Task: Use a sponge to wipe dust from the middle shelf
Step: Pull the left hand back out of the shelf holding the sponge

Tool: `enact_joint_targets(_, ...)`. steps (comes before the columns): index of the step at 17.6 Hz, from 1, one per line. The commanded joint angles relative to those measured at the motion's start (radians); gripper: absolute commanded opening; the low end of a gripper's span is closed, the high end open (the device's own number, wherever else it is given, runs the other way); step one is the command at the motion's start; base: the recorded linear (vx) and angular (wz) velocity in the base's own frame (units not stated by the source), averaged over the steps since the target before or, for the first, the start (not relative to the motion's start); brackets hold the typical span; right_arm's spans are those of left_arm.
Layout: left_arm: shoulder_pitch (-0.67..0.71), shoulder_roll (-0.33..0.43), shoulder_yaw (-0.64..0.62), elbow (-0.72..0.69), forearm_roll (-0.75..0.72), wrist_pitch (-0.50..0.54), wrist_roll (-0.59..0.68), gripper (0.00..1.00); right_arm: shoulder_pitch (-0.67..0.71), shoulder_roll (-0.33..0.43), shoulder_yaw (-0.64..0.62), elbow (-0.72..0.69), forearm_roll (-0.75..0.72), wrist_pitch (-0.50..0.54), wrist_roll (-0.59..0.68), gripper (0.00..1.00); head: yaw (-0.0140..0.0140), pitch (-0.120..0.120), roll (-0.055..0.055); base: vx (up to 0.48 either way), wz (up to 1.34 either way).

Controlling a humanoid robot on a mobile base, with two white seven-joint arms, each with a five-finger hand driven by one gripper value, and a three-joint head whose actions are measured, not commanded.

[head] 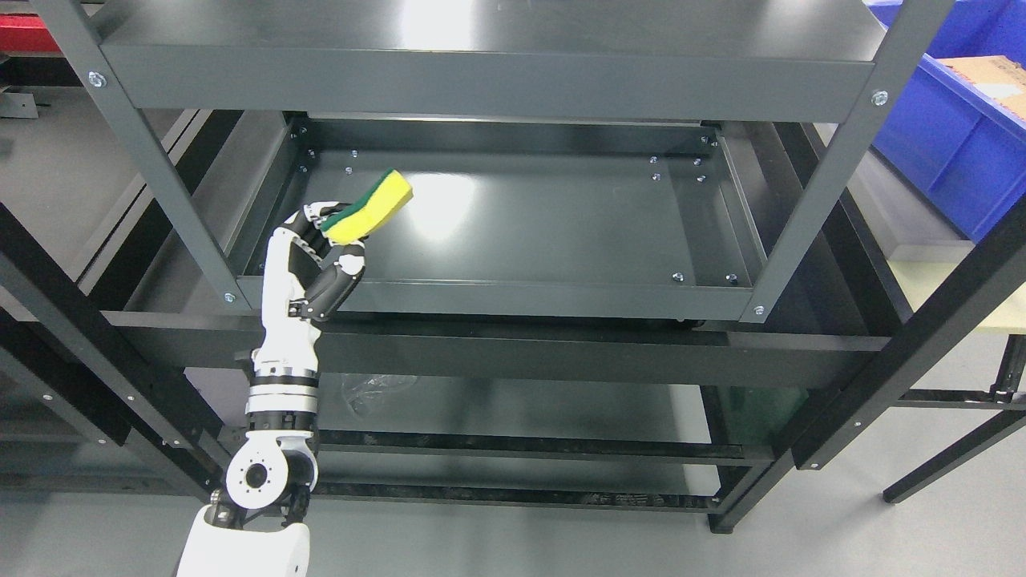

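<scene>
A yellow sponge with a green scrub side [370, 207] is gripped in my left hand [333, 236]. The hand reaches up from the lower left into the dark grey metal shelving unit. It holds the sponge over the near left part of the middle shelf [545, 224], tilted, with its yellow end pointing up and to the right. I cannot tell whether the sponge touches the shelf surface. The shelf is a shallow dark tray with a raised rim and shiny glare near its middle. My right arm is out of view.
The top shelf [489, 48] overhangs the back of the middle one. Slanted grey uprights [168, 192] [834, 168] stand at the front corners. A lower shelf [513, 409] lies beneath. A blue bin sits at the upper right, with a black frame [922, 344] nearby.
</scene>
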Motion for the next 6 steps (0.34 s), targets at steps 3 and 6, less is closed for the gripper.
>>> enact_joint_targets(3,0.031,0.015,0.100,-0.090,0.007,-0.004,-0.003,0.01,0.000,-0.017,0.000,-0.017,0.000,0.001,0.000,1.00,0.0000,0.000,0.000,0.000,0.00)
enact_joint_targets(6,0.031,0.015,0.099,-0.090,0.007,-0.002,-0.005,0.01,0.000,-0.017,0.000,-0.017,0.000,0.001,0.000,1.00,0.0000,0.000,0.000,0.000,0.00)
